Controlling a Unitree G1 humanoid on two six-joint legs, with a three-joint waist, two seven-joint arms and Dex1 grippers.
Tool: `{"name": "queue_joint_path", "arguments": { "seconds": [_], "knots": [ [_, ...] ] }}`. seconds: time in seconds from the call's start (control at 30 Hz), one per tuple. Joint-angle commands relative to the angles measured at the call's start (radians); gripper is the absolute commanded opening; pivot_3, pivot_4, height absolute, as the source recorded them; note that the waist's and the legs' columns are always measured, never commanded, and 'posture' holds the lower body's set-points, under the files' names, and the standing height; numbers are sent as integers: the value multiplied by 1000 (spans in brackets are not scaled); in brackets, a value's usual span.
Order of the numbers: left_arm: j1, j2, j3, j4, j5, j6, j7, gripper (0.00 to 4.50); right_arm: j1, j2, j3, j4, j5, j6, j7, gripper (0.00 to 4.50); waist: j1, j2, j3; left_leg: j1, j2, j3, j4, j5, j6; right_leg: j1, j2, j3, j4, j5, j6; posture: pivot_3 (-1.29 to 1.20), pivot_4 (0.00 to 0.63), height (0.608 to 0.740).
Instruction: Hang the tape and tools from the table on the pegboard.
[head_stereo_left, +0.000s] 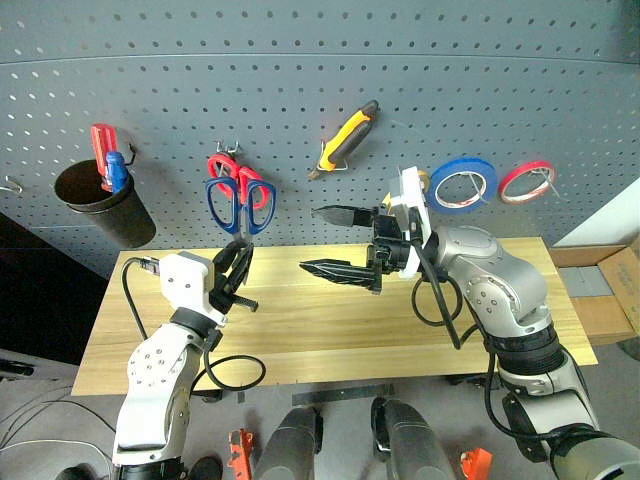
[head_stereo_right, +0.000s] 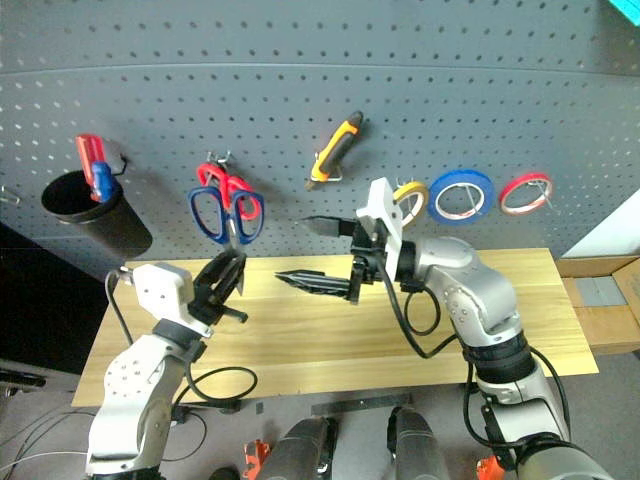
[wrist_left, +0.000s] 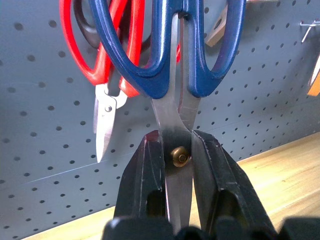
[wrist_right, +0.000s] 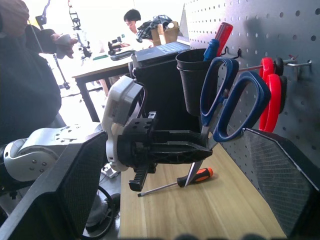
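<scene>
Left gripper (head_stereo_left: 236, 262) pinches the dark-blue-handled scissors (head_stereo_left: 238, 203) by the blades at the pivot screw, fingers (wrist_left: 145, 185) pressed tight on either side of the metal, handles up, blade tips down between the fingers. The blue scissors are held upright right in front of the pegboard (head_stereo_left: 300, 90), their loops overlapping the red-handled scissors (head_stereo_left: 226, 168) already hanging on a hook; cannot tell whether the blue loops are on a hook or only in front of it. Right gripper (head_stereo_left: 335, 242) is spread wide and empty, its two black fingers pointing toward the robot's left over the middle of the table (head_stereo_left: 330, 330), one finger above the other. On the pegboard: yellow-and-black-handled knife-like tool (head_stereo_left: 345, 137) hangs tilted on a hook above the right gripper; yellow-tan tape ring (head_stereo_right: 410, 197) hangs partly hidden behind the right wrist, blue tape ring (head_stereo_left: 463, 184) just beside it, red tape ring (head_stereo_left: 526, 181) further right. Black cup (head_stereo_left: 100, 203) on the board's left side holds a red-handled screwdriver (head_stereo_left: 103, 150) and a blue handle next to it. Orange-and-black-handled screwdriver (wrist_right: 172, 183) lies flat on the tabletop below the left gripper, seen in the right wrist view. A person in dark clothing (wrist_right: 25, 85) stands at the side, another person sits at a far desk in the background.
</scene>
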Motion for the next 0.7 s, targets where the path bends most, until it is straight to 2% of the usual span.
{"name": "queue_joint_path", "arguments": {
  "seconds": [0.03,0.2,0.47,0.63,0.67,0.7],
  "knots": [
    [-36,8,16,-5,-17,-14,1,467,1,-3,-18,-54,18,-9,-9,4500,-1,0,0,0,0,0,0,0,0,0,0,0,0,0,0,10,213,740],
    [-71,20,25,44,-6,-2,9,467,6,-5,-17,-59,16,-9,-20,4500,-4,0,0,0,0,0,0,0,0,0,0,0,0,0,0,7,214,740],
    [-234,39,17,288,68,-16,59,464,5,-4,-10,-61,13,-7,-32,4500,-11,-1,-1,0,0,1,1,0,-1,0,0,0,1,0,0,-2,217,740],
    [-291,38,27,336,5,56,16,464,11,-8,-8,-71,15,-2,-37,4500,-27,-1,-1,0,0,1,1,0,-1,-1,0,0,2,0,0,-6,216,740],
    [-291,38,31,333,-9,69,9,1088,12,-8,-8,-73,16,-1,-38,4500,-29,0,-2,0,0,1,1,0,-1,-1,0,0,2,0,0,-6,216,740],
    [-284,38,38,321,-38,85,-13,1341,13,-7,-9,-75,19,2,-40,4500,-30,0,-2,0,0,2,1,0,-1,-1,0,1,2,0,0,-4,217,740]
  ]
}}
